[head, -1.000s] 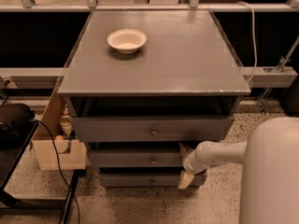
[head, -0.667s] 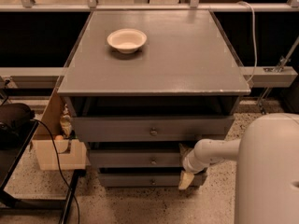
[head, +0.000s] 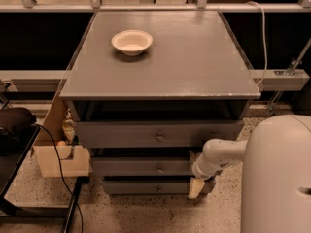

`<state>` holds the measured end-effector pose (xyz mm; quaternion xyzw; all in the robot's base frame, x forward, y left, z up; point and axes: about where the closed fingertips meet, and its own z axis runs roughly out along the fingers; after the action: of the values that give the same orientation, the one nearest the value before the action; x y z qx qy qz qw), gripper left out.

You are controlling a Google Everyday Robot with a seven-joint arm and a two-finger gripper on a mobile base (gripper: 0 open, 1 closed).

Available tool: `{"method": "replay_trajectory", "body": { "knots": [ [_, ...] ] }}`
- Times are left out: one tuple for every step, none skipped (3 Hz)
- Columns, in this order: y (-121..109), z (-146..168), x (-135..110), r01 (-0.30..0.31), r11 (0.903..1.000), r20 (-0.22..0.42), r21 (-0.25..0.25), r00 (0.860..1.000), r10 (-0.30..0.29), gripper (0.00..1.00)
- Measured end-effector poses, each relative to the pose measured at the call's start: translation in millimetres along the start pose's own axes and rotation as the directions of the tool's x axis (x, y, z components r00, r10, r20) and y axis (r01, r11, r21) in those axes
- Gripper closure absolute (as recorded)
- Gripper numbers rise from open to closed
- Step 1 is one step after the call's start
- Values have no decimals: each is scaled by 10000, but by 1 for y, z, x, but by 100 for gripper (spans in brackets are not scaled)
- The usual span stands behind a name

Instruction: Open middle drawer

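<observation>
The grey cabinet (head: 160, 76) has three drawer fronts under its top. The middle drawer (head: 131, 167) is the second one, a medium-height grey front with a small round metal knob (head: 159, 169). It sits pushed in, about level with the drawer below. My gripper (head: 196, 187) hangs cream-coloured at the end of the white arm (head: 218, 157), pointing down by the right end of the middle and bottom drawers. It is to the right of the knob and apart from it.
A white bowl (head: 131, 41) stands on the cabinet top. The taller top drawer (head: 116, 134) and the thin bottom drawer (head: 131, 187) flank the middle one. A cardboard box (head: 60, 159) and a black cable (head: 58, 174) lie at the left. My white body (head: 277, 178) fills the lower right.
My white body has come slightly further into view from the right. The gripper stays in nearly the same spot by the drawers' right end. The drawers have not moved.
</observation>
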<state>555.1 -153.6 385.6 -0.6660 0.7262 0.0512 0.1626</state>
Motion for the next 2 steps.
{"method": "replay_trajectory", "body": {
  "knots": [
    [4, -4, 3, -163, 9993, -114, -334, 9998, 159, 0],
    [8, -7, 6, -313, 9974, -158, -653, 9994, 303, 0]
  ]
}}
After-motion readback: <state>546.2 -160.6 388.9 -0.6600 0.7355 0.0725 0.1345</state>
